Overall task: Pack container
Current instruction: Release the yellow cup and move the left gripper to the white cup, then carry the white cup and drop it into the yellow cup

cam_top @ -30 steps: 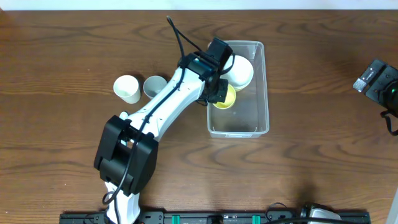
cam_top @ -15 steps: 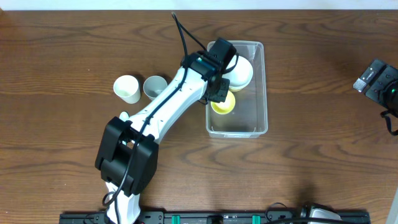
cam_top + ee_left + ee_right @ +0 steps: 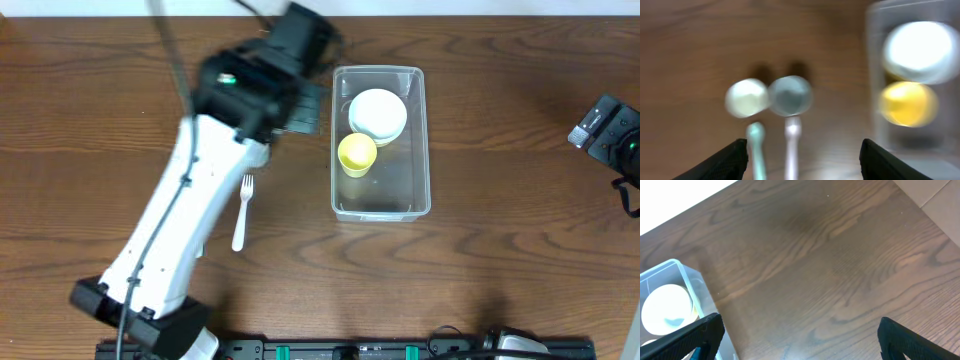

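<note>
The clear container (image 3: 420, 140) stands right of centre, with a white bowl (image 3: 377, 113) and a yellow cup (image 3: 357, 152) inside it. My left arm (image 3: 235, 90) is raised and blurred, left of the container. In the left wrist view my left gripper (image 3: 802, 152) is open and empty, high over a white cup (image 3: 746, 98), a grey cup (image 3: 790, 95), a teal utensil (image 3: 756, 145) and a white utensil (image 3: 792, 145); the container (image 3: 875, 75) is to its right. My right gripper (image 3: 800, 342) is open over bare table, far right of the container (image 3: 687, 277).
A white fork (image 3: 242, 208) lies on the wood left of the container, just beside the left arm. In the overhead view the arm hides both cups. The right arm's head (image 3: 610, 130) sits at the table's right edge.
My left gripper opened and let go of the yellow cup inside the container, then rose and swung left out of the tub. It now covers the two cups. The right arm has not moved.
</note>
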